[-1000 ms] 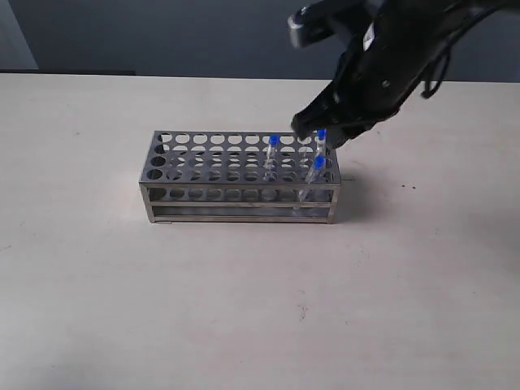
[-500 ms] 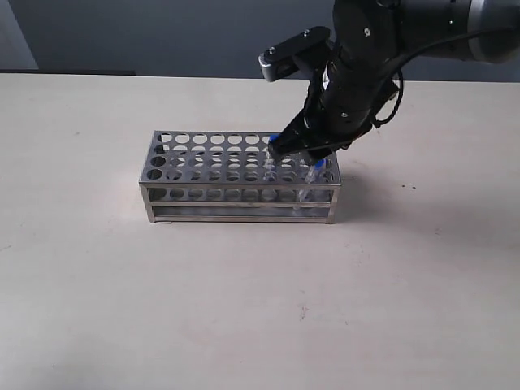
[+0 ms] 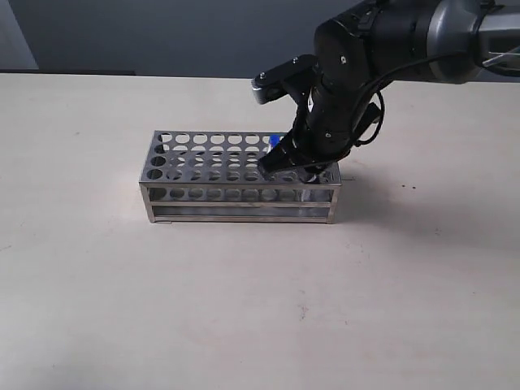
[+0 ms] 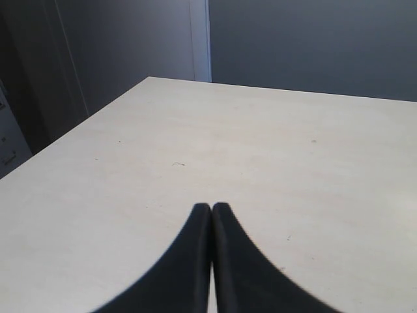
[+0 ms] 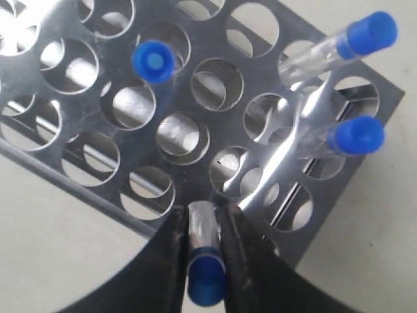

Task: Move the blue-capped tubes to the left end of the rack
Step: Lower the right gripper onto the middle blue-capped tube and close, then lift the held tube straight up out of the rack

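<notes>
The shiny metal rack (image 3: 211, 166) stands mid-table, all its blue-capped tubes at its right end. My right gripper (image 3: 291, 168) is down on that end. In the right wrist view it (image 5: 203, 218) is shut on one blue-capped tube (image 5: 206, 277), gripping the clear glass just below the cap, at a hole beside the rack's edge. Three other tubes stand nearby: one upright (image 5: 154, 62) and two leaning (image 5: 370, 31) (image 5: 355, 135). One blue cap (image 3: 275, 140) shows beside the arm in the exterior view. My left gripper (image 4: 212, 207) is shut and holds nothing, over bare table away from the rack.
The rack's left and middle holes (image 3: 183, 154) hold nothing. The pale table (image 3: 244, 292) lies around the rack. The dark right arm (image 3: 366, 57) hangs over the rack's right end and hides part of it.
The right arm has come down from above onto the rack's right end, and its fingers now grip one tube. The rack has not moved.
</notes>
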Controlling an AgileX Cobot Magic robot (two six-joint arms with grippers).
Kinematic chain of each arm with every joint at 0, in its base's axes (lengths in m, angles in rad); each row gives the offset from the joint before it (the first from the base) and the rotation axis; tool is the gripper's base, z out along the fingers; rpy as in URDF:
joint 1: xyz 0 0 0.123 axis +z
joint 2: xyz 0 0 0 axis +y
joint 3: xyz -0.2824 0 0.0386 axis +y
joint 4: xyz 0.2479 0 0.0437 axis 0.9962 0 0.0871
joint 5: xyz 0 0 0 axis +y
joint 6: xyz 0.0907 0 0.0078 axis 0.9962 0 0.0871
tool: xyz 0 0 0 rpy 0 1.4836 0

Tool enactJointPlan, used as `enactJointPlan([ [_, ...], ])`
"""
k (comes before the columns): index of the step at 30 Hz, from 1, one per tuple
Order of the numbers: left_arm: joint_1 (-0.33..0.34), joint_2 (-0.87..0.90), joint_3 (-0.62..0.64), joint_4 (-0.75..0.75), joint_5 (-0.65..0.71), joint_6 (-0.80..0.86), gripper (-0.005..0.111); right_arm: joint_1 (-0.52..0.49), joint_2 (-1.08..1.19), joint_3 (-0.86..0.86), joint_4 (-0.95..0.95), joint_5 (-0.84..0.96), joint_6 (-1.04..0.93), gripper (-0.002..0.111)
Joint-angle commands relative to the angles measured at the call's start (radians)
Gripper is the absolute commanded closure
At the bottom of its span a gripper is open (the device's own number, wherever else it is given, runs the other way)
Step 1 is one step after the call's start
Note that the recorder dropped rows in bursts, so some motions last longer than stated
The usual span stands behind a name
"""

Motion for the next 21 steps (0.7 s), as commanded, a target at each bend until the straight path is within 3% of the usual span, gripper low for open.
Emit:
enactJointPlan([
  [1,-0.005,0.003,0.004,-0.005,-0.011,-0.002,0.106,-0.003,-0.020,-0.005,-0.027,0.008,-0.001,0.108],
  [14,-0.005,0.003,0.004,-0.005,-0.011,-0.002,0.106,-0.001,-0.252,-0.005,0.008,-0.004,-0.015,0.108],
  [21,-0.005,0.003,0.004,-0.005,-0.011,-0.002,0.106,-0.001,-0.240,-0.019,0.312,-0.158,-0.251,0.109],
])
